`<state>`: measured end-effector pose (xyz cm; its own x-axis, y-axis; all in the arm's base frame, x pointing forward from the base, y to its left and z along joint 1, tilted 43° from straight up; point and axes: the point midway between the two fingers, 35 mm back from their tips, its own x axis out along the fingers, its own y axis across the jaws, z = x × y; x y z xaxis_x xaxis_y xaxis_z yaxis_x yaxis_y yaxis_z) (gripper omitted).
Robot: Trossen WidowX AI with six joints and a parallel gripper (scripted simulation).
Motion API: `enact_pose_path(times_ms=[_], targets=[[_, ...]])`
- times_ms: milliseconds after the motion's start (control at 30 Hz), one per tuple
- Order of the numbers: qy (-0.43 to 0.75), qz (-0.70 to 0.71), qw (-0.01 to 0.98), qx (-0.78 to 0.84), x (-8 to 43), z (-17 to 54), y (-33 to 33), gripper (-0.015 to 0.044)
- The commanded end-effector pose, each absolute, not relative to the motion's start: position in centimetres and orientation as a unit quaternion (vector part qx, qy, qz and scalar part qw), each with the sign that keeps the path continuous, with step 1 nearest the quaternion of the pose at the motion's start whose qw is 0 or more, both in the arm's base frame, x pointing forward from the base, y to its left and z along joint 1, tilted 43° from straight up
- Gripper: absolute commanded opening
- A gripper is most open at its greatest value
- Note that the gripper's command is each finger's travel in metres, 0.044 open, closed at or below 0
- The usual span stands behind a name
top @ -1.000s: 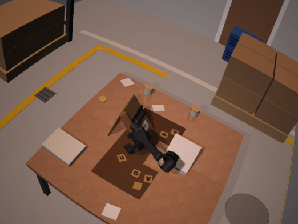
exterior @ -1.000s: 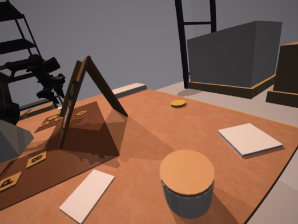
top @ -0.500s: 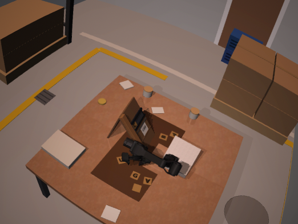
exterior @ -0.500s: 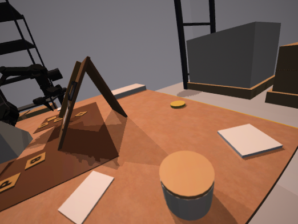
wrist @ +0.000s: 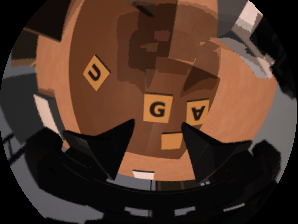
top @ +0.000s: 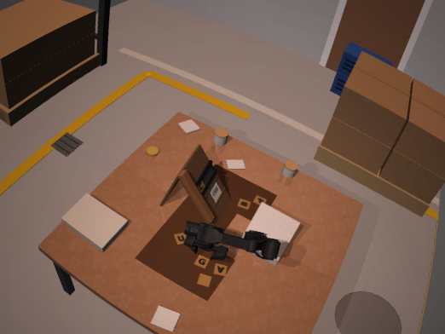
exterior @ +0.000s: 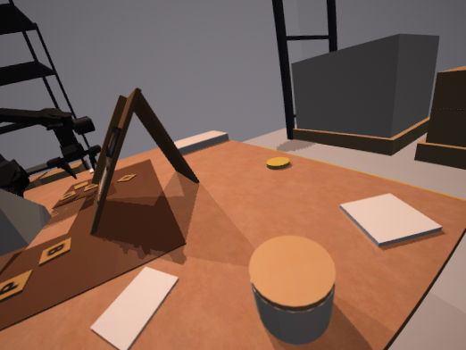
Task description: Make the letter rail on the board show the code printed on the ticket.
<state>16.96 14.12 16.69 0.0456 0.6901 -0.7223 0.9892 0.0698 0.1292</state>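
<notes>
The leaning board [top: 222, 210] [exterior: 100, 196] carries the dark letter rail [top: 208, 175] [exterior: 113, 142], which holds one tile [top: 202, 186], its letter too small to read surely. The printed ticket [top: 216, 192] is below the rail, its code unreadable. My gripper [top: 206, 253] [wrist: 158, 123] is open and empty, above the mat. The G tile [top: 201, 262] [wrist: 157, 108] shows just beyond the fingertips, untouched. The U tile [top: 180, 238] [wrist: 96, 73], A tile [top: 220, 269] [wrist: 197, 111] and blank-looking tile [top: 205, 279] [wrist: 171, 141] lie around it. A B tile [exterior: 54, 251] and P tile [exterior: 15, 286] lie to the right of the board.
A white-topped block [top: 273, 226] stands by the arm. A large pale slab [top: 95, 221] lies left. Two lidded cans [top: 221, 137] [top: 290, 169], a yellow disc [top: 153, 151] [exterior: 278, 162] and pale cards [top: 235, 164] [top: 165, 318] are near the counter's edges.
</notes>
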Motion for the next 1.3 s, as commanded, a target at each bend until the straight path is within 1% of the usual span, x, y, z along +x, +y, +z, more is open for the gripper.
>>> enact_pose_path(times_ms=[0, 333, 1267], targets=[[0.650, -0.233, 0.326, 0.645, 16.8, 16.6, 14.1, 0.0340], [0.650, -0.233, 0.326, 0.646, 17.0, 14.3, 16.4, 0.0340], [0.650, -0.232, 0.325, 0.646, 17.2, 12.8, 17.7, 0.0340]])
